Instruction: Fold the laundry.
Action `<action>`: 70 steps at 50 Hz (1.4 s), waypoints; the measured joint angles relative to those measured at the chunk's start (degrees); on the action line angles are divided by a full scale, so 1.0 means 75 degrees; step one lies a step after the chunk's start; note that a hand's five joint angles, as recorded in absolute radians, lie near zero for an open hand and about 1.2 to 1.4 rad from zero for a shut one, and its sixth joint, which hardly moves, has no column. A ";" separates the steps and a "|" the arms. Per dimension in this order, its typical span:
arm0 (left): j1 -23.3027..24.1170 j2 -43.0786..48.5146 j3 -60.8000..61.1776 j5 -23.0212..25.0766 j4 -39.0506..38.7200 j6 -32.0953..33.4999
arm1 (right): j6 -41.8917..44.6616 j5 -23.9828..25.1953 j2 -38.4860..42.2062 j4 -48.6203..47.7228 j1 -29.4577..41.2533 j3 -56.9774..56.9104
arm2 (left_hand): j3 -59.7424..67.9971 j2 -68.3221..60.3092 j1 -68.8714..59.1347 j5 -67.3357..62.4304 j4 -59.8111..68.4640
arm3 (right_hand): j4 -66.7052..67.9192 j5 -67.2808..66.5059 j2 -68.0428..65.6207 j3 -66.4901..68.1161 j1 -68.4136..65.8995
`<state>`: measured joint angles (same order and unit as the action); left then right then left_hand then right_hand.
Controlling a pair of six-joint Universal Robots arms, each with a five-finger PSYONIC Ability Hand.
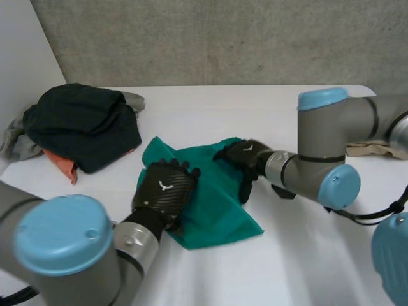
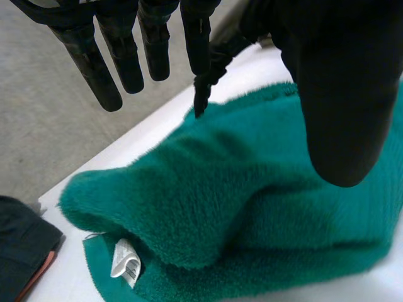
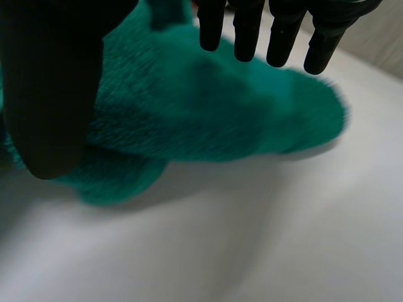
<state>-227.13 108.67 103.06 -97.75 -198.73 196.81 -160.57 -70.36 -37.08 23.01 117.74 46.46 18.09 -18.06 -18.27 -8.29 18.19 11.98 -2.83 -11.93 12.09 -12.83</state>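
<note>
- Two black hands sit over one green towel (image 1: 213, 197), which lies crumpled on the white table (image 1: 306, 255) between the arms.
- We see the left hand (image 1: 164, 188) laid on the side of the towel nearest the left arm. The right hand (image 1: 245, 159) is on the towel's far corner, toward the right arm (image 1: 319, 166).
- Beyond the towel on the left arm's side sits a heap of dark clothes (image 1: 83, 124), near the towel but not touching it.
- An orange garment (image 1: 62, 167) pokes out under that heap on the side facing the towel. A grey cloth (image 1: 14, 143) lies on the side away from the towel.
- Well apart from the towel on the opposite side, a beige cloth (image 1: 373, 150) lies partly hidden behind the right arm.
- In the left wrist view, the left hand's fingers (image 2: 94, 63) are straight and spread above the towel (image 2: 252, 207), with the thumb (image 2: 340, 94) held well away. We read this hand as wide, holding nothing.
- That view also gives us a white label (image 2: 126, 267) tucked under a rolled fold of the towel.
- In the right wrist view, the right hand's fingers (image 3: 245, 31) are straight over the towel (image 3: 208, 113), with the thumb (image 3: 50, 82) apart from them. We read this hand as wide too, with nothing pinched.
- Bare table (image 3: 252, 239) lies just beside the towel's edge there.
</note>
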 measured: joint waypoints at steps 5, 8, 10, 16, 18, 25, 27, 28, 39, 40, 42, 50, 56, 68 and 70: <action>0.0099 0.1014 -0.0536 0.0161 -0.0380 0.0985 | -0.0439 -0.0019 0.0198 -0.0003 0.0135 0.0074 | 0.0298 -0.0303 -0.0355 -0.0320 0.0297 | 0.1775 -0.1705 -0.1840 0.1772 -0.1768; 0.0126 0.1583 -0.0929 0.0280 -0.0468 0.1457 | -0.0566 -0.0059 0.0227 -0.0144 0.0136 0.0099 | 0.2993 -0.3013 -0.3300 -0.2863 0.2891 | 0.5197 -0.5019 -0.5281 0.5187 -0.4454; 0.0128 0.1839 -0.1150 0.0322 -0.0493 0.1632 | -0.0603 -0.0086 0.0224 -0.0246 0.0129 0.0107 | 0.4942 -0.5129 -0.5454 -0.4877 0.4969 | 0.6640 -0.6423 -0.6697 0.6679 -0.5806; 0.0057 0.2185 -0.1968 0.0348 -0.0516 0.1842 | -0.0710 -0.0397 -0.0102 -0.0843 0.0046 0.0091 | 0.6654 -0.6699 -0.6290 -0.6200 0.6707 | 0.7494 -0.6897 -0.7203 0.7321 -0.6266; -0.0016 0.2064 -0.2184 0.0341 -0.0526 0.1834 | -0.0721 -0.0527 -0.0323 -0.1047 0.0030 0.0078 | 0.6654 -0.6699 -0.6290 -0.6200 0.6707 | 0.7496 -0.6897 -0.7203 0.7321 -0.6266; -0.0905 0.0956 -0.3536 0.0353 -0.0794 0.1782 | -0.0683 -0.1176 -0.1653 -0.2490 -0.0085 -0.0027 | 0.6665 -0.6719 -0.6290 -0.6200 0.6736 | 0.7523 -0.6898 -0.7204 0.7395 -0.6266; -0.1211 0.0728 -0.4049 0.0374 -0.0889 0.1777 | -0.0682 -0.1359 -0.2039 -0.3060 -0.0159 -0.0046 | 0.6665 -0.6720 -0.6290 -0.6200 0.6737 | 0.7534 -0.6898 -0.7203 0.7409 -0.6266; -0.1370 0.0633 -0.4353 0.0395 -0.0931 0.1775 | -0.0683 -0.1464 -0.2267 -0.3423 -0.0215 -0.0053 | 0.6665 -0.6720 -0.6290 -0.6200 0.6737 | 0.7536 -0.6899 -0.7203 0.7409 -0.6266; -0.1981 0.0413 -0.5358 0.0858 -0.0890 0.1462 | -0.0680 -0.1793 -0.3283 -0.4481 -0.1010 0.0035 | 0.6665 -0.6720 -0.6290 -0.6200 0.6738 | 0.7536 -0.6898 -0.7203 0.7409 -0.6266; -0.1990 0.0415 -0.5244 0.0905 -0.0866 0.1423 | -0.0679 -0.1764 -0.3284 -0.4347 -0.1062 0.0061 | 0.6665 -0.6720 -0.6290 -0.6200 0.6738 | 0.7536 -0.6899 -0.7203 0.7409 -0.6266; -0.2014 0.0441 -0.4714 0.1082 -0.0784 0.1304 | -0.0670 -0.1644 -0.3266 -0.3822 -0.1221 0.0199 | 0.6667 -0.6721 -0.6290 -0.6200 0.6738 | 0.7536 -0.6899 -0.7203 0.7409 -0.6266; -0.2154 0.0538 -0.2483 0.1659 -0.0678 0.1202 | -0.0165 -0.0798 -0.2866 -0.2052 -0.1531 0.1386 | 0.6673 -0.6727 -0.6290 -0.6200 0.6742 | 0.7537 -0.6899 -0.7203 0.7409 -0.6266; -0.2108 0.0620 -0.1059 0.1862 -0.0651 0.1291 | 0.0842 -0.0587 -0.2259 -0.1495 -0.1557 0.2620 | 0.5318 -0.5206 -0.5138 -0.5298 0.5305 | 0.7537 -0.6899 -0.7203 0.7409 -0.6266; -0.1796 -0.0496 -0.0370 0.1470 0.0413 0.0853 | 0.1383 -0.0684 -0.2292 -0.1722 -0.1694 0.4079 | 0.1857 -0.1820 -0.1785 -0.1671 0.1737 | 0.7539 -0.6899 -0.7203 0.7409 -0.6266; -0.1780 -0.0761 -0.0381 0.1304 0.0616 0.0410 | 0.1376 -0.0671 -0.2467 -0.1827 -0.1710 0.4312 | 0.1857 -0.1820 -0.1785 -0.1543 0.1589 | 0.7537 -0.6899 -0.7203 0.7409 -0.6266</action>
<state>-240.48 102.96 100.20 -87.97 -194.11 199.88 -150.25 -75.39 -55.59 9.30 104.92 78.81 32.02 -31.71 -31.66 -19.86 30.11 68.52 -54.57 -65.95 67.65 -59.83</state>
